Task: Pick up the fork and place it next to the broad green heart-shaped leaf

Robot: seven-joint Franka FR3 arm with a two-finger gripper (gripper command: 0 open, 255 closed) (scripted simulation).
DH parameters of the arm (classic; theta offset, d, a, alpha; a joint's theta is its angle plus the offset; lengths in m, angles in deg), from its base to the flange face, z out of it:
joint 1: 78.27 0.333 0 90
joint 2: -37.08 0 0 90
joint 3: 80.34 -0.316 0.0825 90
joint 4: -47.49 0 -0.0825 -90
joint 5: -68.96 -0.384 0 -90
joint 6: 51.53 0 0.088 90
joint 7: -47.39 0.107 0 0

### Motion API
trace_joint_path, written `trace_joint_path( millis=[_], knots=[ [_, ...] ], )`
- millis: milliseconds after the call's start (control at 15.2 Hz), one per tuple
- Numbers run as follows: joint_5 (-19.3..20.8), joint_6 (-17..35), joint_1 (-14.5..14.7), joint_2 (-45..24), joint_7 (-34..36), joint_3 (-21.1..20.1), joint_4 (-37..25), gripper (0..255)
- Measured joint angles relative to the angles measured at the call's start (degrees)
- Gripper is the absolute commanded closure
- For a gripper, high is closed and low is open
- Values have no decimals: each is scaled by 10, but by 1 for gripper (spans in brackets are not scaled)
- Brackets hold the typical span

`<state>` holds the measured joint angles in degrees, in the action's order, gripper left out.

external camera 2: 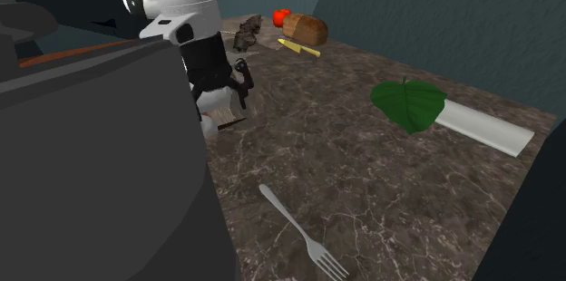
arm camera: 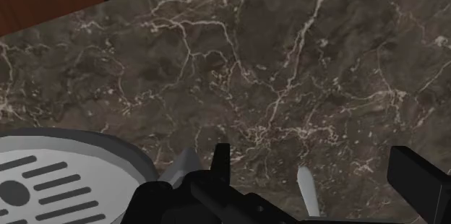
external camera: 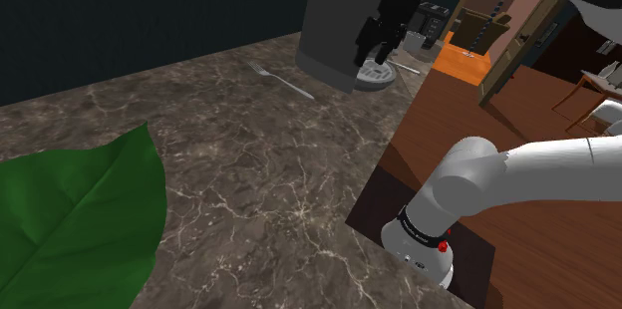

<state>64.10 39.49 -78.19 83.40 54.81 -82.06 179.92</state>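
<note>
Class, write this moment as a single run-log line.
stage: pre-grasp | hand: open, empty | fork: flat on marbled counter beside grey machine | leaf: far along counter from fork

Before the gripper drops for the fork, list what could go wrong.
1. The gripper hangs right beside the dark grey appliance and its round slotted tray; a swing toward the fork may clip them.
2. The fork lies flat on the marble counter, so the gripper may scrape stone or slip off.
3. The green leaf lies far across the counter; a weak grip could drop the fork midway.
</note>
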Motion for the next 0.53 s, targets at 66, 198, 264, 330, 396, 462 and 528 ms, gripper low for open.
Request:
trace_joint_path(
  millis=[66,198,264,330,396,462,528],
  knots=[
    [0,0,0,0,0,0,0,0],
    [-2,20,1,-24,3,-6,-3,0],
    [-2,32,2,-41,5,-11,-9,0],
    [-1,44,2,-61,5,-13,-17,0],
    [0,57,2,-80,5,-16,-23,0],
    [-1,70,3,-96,8,-21,-26,0],
    [0,84,3,-118,9,-23,-34,0]
  ],
)
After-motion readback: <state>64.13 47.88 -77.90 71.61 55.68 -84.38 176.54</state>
